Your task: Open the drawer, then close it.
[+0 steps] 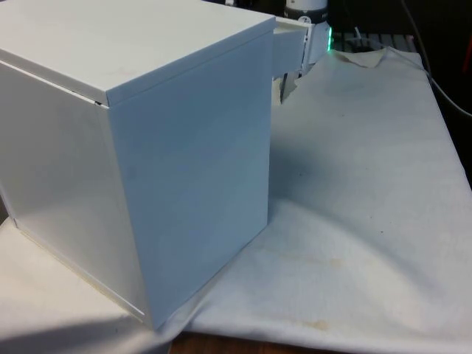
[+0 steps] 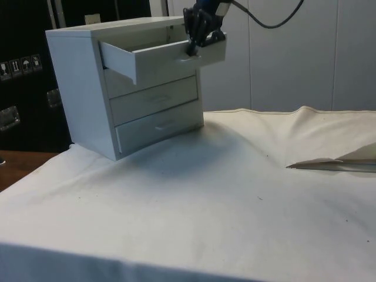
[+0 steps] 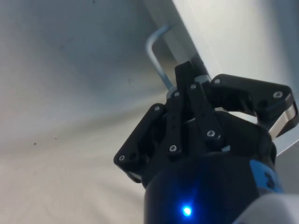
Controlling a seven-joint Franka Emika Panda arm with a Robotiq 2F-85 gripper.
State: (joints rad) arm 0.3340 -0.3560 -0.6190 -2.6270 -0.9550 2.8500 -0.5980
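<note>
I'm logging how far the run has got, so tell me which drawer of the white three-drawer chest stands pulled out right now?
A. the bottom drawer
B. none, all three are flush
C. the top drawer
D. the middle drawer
C: in the side view the top drawer juts out of the white three-drawer chest, with the black two-finger gripper shut on its thin metal handle; both lower drawers sit flush.

Looks like a lab / test setup. Table w/ white cloth (image 2: 235, 194) thrown over it, dark cabinets (image 2: 23, 76) at far left w/ handling-symbol stickers, cables (image 2: 267, 22) hanging by plain pale panels.
</note>
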